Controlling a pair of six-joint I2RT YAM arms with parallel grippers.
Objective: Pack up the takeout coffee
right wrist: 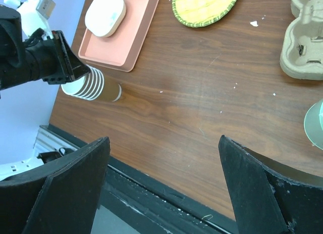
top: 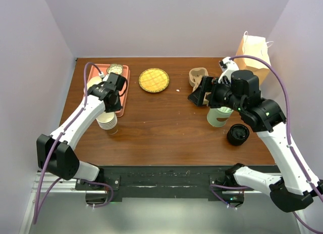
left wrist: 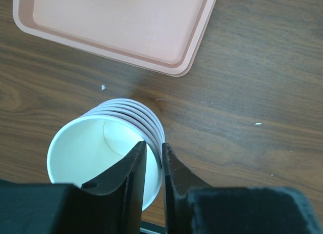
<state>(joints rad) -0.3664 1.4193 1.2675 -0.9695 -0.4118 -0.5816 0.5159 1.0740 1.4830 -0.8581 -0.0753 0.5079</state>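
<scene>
- The left gripper [left wrist: 153,146] is down on the stack of cups [left wrist: 101,148] at the left of the table [top: 166,128].
- Its 2 fingers [left wrist: 132,178] have pinched in on the top cup's rim, 1 inside the cup and 1 outside, with the paper wall between them.
- The stack stands upright just off the near corner of the pink tray [left wrist: 166,57], close to it but not touching.
- A white oval thing [right wrist: 106,11] lies on the tray.
- The right gripper [right wrist: 162,140] hangs above the middle-right of the table, its fingers spread wide with only bare wood between them.
- Something topped by a round black lid sits on the table at the right, under the right arm and toward the near edge.
- From above, little more than the round black lid shows, so I cannot tell much about what is beneath.
- No gripper touches it.
- Just beside the black-lidded thing, on its far-left side, stands the green cup [top: 218,117], partly hidden by the right wrist.
- A cardboard carrier [top: 198,77] lies beyond the right gripper, toward the back.
- A round yellow mat [top: 154,80] lies between the tray and the carrier.
- A paper bag [top: 254,54] stands in the far right corner, well apart from the black-lidded thing.
</scene>
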